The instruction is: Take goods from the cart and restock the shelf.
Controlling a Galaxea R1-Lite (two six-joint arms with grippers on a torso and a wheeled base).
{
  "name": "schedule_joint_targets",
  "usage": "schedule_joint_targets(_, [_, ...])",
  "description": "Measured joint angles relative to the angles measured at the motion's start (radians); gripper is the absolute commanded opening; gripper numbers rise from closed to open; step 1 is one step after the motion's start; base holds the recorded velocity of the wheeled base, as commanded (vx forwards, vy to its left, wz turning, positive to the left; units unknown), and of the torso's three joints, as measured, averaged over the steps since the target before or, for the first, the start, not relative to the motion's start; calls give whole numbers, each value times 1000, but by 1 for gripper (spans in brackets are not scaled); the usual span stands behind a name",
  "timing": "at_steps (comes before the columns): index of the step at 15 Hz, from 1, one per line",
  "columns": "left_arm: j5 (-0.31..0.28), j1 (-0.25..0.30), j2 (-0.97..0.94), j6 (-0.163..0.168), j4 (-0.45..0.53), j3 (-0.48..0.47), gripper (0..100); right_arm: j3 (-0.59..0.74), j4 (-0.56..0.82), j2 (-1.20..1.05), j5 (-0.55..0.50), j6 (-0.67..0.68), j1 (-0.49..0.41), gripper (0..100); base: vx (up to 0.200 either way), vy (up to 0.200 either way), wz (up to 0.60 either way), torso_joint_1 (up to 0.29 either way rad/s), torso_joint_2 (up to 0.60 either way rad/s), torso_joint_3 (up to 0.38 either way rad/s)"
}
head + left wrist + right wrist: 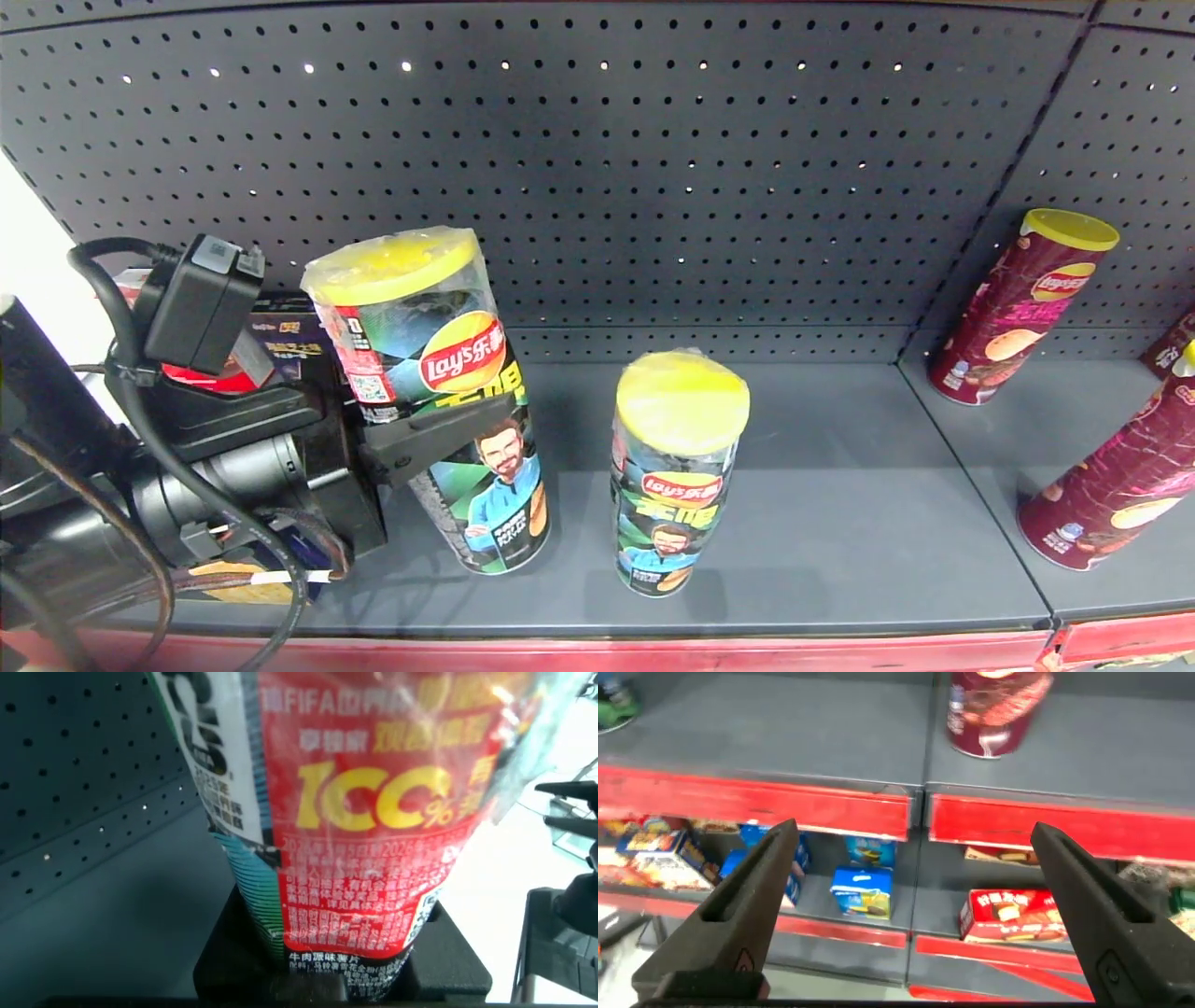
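At the left of the head view the left claw point(437, 437) clamps a green chips can point(425, 359), upright, with its base at or just above the shelf point(840, 523). I judge this the placing step. Next it should release and withdraw without tipping this can or the second can point(677, 467) at centre. The right wrist view adds the right claw point(915, 833), spread wide and empty, and boxes point(864, 889) on lower shelves.

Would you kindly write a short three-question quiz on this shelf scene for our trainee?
1. True or false: the left gripper is shut on a green can.
2. The right gripper is: A open, B shut on a can, C shut on nothing.
3. Fill in: the free-standing green can stands on the shelf to the robot's ____ of the held one.
Key: 1 true; 2 A; 3 right.
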Motion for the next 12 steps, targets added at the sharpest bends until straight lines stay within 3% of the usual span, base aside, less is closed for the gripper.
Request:
schedule_joint_targets(6, [0,-13,-22,2,15,30,0,0,0,0,-2,2,0,100,0,0,0,0,0,0])
schedule_joint_targets(9, [-1,-16,-12,49,17,-6,0,0,0,0,-2,2,0,100,0,0,0,0,0,0])
schedule_joint_targets(12, [-44,-12,21,53,18,-61,0,0,0,0,-2,2,0,100,0,0,0,0,0,0])
